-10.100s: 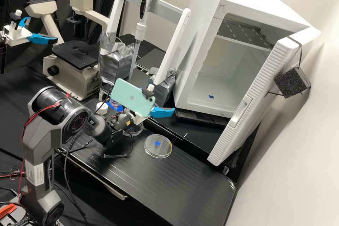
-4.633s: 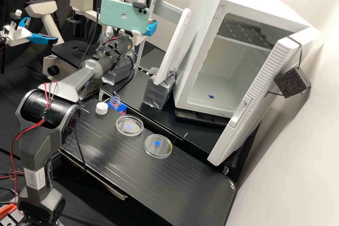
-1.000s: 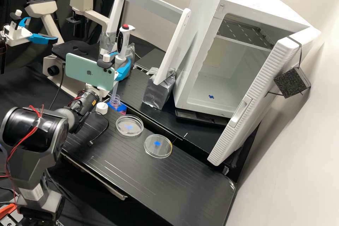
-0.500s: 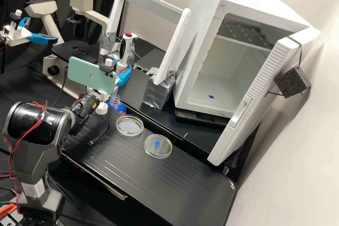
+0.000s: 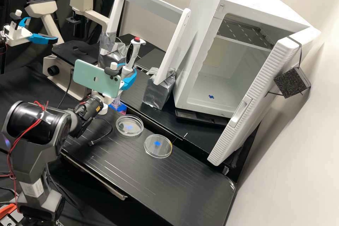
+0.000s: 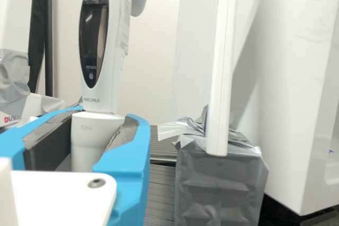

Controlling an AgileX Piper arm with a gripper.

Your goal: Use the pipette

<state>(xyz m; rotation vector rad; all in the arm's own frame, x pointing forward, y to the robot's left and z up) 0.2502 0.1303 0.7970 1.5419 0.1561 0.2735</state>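
The claw (image 5: 126, 72) is closed around the electronic pipette (image 6: 121, 30), nearly upright, so the gripping is done. Below the claw is the bottle (image 5: 118, 108); I cannot tell if liquid is drawn. Dispensing, probably into the Petri dishes (image 5: 129, 125) right of the claw, seems left.

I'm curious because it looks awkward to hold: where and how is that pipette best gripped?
Probably around the pale, rounded collar just below the handle, coming in level from the side, where the fingers hold it now. The pipette is nearly upright, so one finger can press each side, clear of the display and red top button.
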